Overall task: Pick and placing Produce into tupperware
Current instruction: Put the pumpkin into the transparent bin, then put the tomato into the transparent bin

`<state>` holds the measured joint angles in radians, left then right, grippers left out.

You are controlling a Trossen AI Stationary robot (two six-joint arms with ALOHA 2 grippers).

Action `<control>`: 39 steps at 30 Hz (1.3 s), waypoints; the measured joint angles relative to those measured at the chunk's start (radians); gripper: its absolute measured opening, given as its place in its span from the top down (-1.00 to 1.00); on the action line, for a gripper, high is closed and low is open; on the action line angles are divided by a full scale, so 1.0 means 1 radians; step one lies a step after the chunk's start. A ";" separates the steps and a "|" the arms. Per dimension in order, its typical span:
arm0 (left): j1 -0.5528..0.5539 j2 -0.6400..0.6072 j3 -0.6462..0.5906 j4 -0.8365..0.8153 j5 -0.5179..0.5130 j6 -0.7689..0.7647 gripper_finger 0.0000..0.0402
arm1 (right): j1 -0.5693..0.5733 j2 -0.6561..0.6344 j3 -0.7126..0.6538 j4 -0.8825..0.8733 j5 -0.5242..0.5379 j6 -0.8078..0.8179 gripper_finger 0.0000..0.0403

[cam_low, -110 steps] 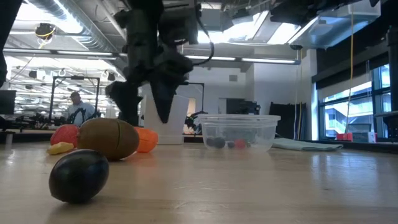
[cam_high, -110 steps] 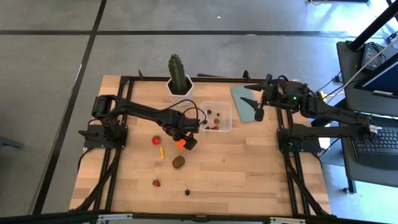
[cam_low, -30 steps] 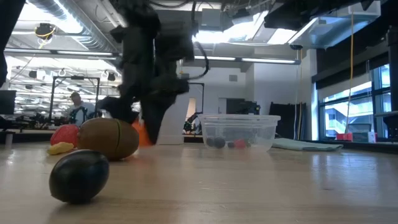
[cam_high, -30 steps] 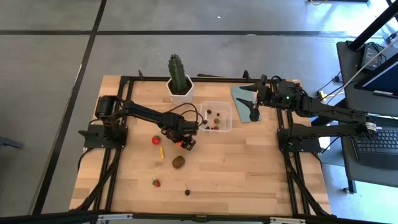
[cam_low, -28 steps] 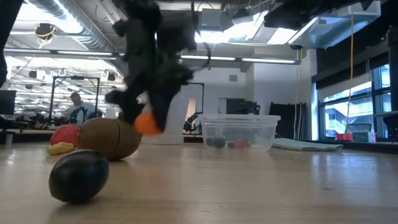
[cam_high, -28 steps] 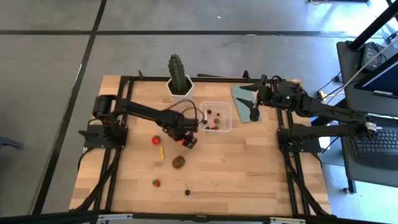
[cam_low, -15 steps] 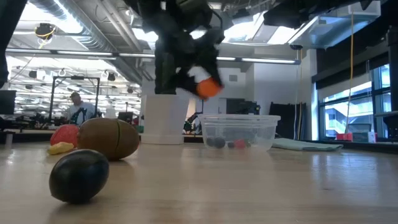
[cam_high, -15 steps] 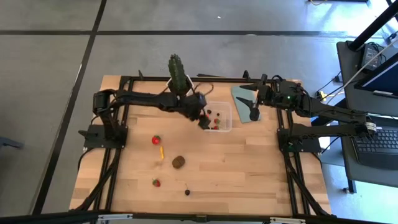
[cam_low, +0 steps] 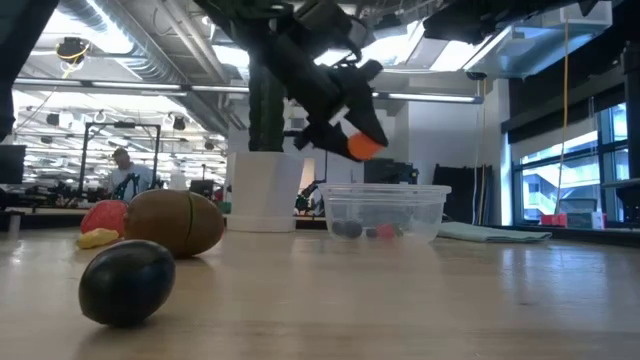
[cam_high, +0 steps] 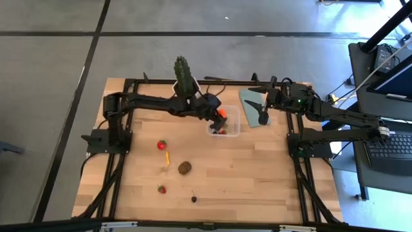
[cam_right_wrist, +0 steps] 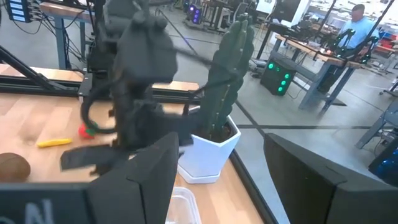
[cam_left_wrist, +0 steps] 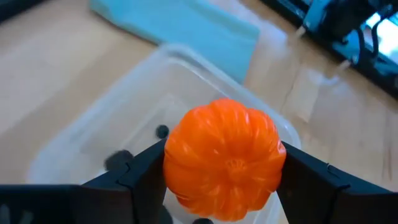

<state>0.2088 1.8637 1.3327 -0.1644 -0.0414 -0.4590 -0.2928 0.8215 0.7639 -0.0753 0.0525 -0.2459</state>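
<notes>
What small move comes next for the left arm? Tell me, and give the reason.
Probably open the left pincer to drop the ribbed orange toy ball. It is clamped between the fingers and, in the left wrist view and the high view, sits above the small clear plastic tupperware, clear of its rim in the low view. The right pincer waits over the flat blue-grey cloth.

The ribbed bright-orange toy ball [cam_left_wrist: 222, 160] sits between my dark, almost black left gripper [cam_left_wrist: 217, 180] fingers. Below it is the clear, colourless square plastic tupperware [cam_left_wrist: 81, 144], with dark berries [cam_left_wrist: 161, 131] and a red speck inside. Beyond lies the flat blue-grey rectangular cloth [cam_left_wrist: 180, 28] on the pale, light-brown wooden table [cam_high: 257, 174]. On the wood are a red strawberry [cam_high: 161, 145], a yellow-orange stick [cam_high: 167, 157] and a brown oval [cam_high: 185, 167]. The green cactus [cam_high: 182, 69] stands in a white hexagonal pot [cam_low: 262, 190].
</notes>
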 joint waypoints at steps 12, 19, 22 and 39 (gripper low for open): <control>-0.016 0.113 0.000 0.025 -0.001 -0.003 -0.23 | 0.000 0.000 0.000 -0.005 0.000 0.005 -0.18; -0.016 0.113 0.000 0.055 -0.001 -0.004 -0.23 | 0.000 0.000 0.000 -0.005 0.000 0.005 -0.18; -0.016 0.112 0.000 0.055 0.002 -0.004 -0.23 | 0.000 0.000 0.000 -0.006 0.000 0.005 -0.18; 0.004 0.112 0.000 0.053 0.072 -0.002 -0.57 | 0.000 0.000 0.000 -0.006 0.000 0.005 -0.18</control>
<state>0.2126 1.9759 1.3331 -0.1116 0.0308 -0.4606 -0.2928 0.8215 0.7639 -0.0814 0.0524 -0.2409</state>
